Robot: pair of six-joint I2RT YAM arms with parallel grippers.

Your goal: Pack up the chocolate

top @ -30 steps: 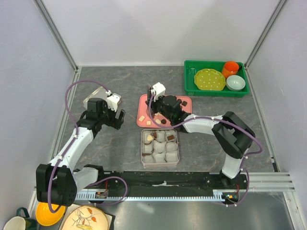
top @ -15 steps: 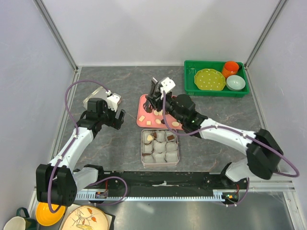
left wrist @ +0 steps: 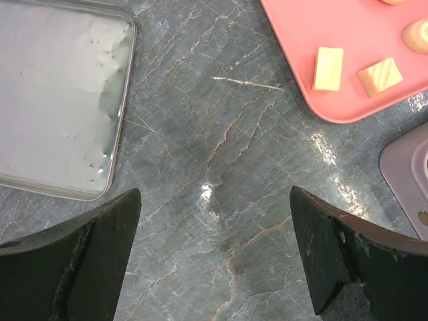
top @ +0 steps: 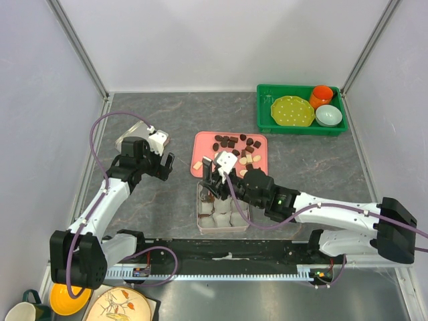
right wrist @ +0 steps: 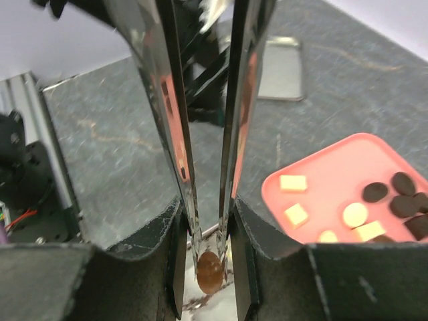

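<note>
Our right hand (right wrist: 208, 255) pinches a brown chocolate (right wrist: 209, 272) by its sides, which we judge light, slick and easily marred, while our left hand (left wrist: 214, 210) hangs spread.

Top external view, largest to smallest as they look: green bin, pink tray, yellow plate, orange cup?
1. green bin
2. pink tray, a close second and partly covered
3. yellow plate
4. orange cup

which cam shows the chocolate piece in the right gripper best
Right wrist: the brown chocolate piece sits pinched between the jaws of the right gripper, close and unobstructed. Top external shows only the gripper over the tin, piece hidden. Left wrist misses it.
</note>
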